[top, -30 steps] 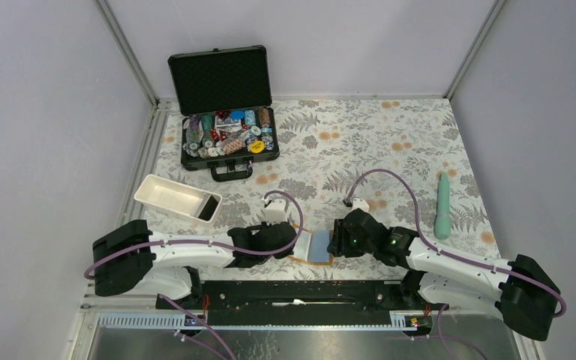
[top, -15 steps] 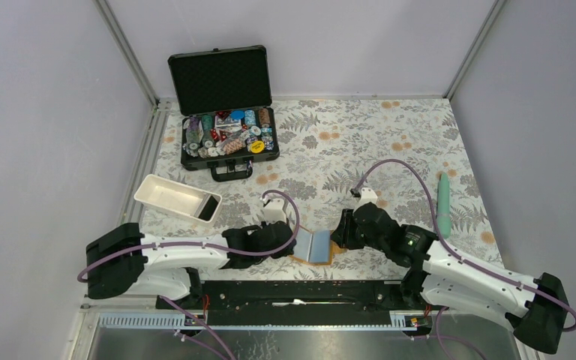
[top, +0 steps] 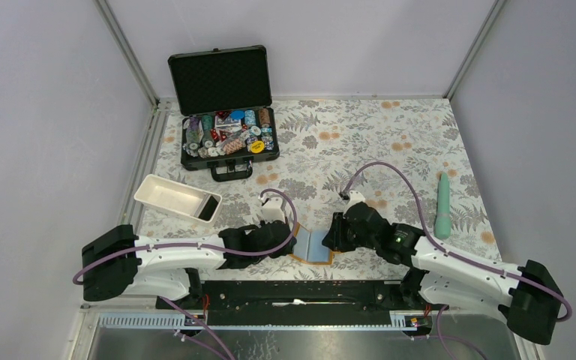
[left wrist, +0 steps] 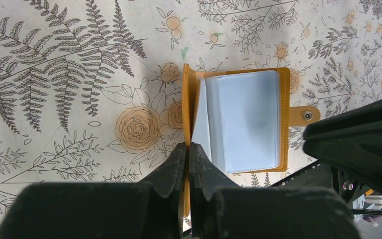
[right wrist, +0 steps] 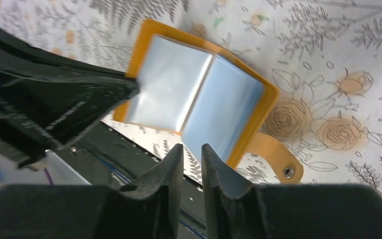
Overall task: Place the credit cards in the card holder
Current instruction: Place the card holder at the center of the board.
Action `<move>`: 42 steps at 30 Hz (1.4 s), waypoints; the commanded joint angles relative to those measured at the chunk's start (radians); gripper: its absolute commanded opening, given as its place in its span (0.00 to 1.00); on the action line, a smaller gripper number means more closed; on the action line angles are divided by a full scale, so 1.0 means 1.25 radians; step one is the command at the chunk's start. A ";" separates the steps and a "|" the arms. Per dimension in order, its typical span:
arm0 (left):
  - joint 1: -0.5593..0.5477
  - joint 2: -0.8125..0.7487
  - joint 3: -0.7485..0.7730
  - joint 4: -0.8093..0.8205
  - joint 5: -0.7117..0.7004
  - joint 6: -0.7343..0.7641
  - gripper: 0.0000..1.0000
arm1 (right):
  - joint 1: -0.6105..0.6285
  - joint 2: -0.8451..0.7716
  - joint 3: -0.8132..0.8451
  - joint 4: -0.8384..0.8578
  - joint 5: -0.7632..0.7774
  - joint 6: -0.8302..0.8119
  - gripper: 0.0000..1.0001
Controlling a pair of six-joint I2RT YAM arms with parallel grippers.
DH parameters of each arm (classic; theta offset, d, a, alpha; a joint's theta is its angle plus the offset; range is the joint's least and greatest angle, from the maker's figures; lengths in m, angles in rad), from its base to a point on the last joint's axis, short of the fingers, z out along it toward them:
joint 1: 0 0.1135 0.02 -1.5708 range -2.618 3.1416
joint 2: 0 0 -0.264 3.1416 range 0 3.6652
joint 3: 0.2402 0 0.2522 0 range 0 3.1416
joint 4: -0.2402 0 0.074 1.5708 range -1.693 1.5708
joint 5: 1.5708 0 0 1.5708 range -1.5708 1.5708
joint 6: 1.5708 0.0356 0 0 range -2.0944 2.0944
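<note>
- Pinching the left cover of the card holder (left wrist: 238, 119), the left hand (left wrist: 187, 146) has its fingers pressed together on the orange edge. That flap stands lifted, while the rest lies open on the worktop (top: 390, 142) near its front edge.
- The right hand (right wrist: 192, 148) hovers just over the edge of the clear sleeves (right wrist: 171, 82), its fingers parted by a narrow gap with nothing visible between them.
- One black credit card (top: 208, 208) lies in the white tray (top: 166, 187), well apart from the holder; the pale card I cannot find.
- Risk: the thin cover may slip from the pinch and flop shut.
- Risk: the right hand may catch several slick sleeves at once or drag the holder off the edge.
- Risk: the two hands sit close together and may collide.
</note>
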 commanded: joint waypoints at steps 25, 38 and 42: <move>-0.031 0.070 0.123 -0.206 -0.109 0.027 0.44 | 0.001 0.180 -0.109 0.117 0.040 0.005 0.25; -0.041 -0.060 0.161 -0.198 -0.135 0.037 0.69 | 0.001 0.172 -0.103 0.109 0.040 0.005 0.25; -0.005 -0.131 0.140 -0.213 -0.110 0.038 0.84 | 0.001 0.169 -0.095 0.106 0.037 0.003 0.25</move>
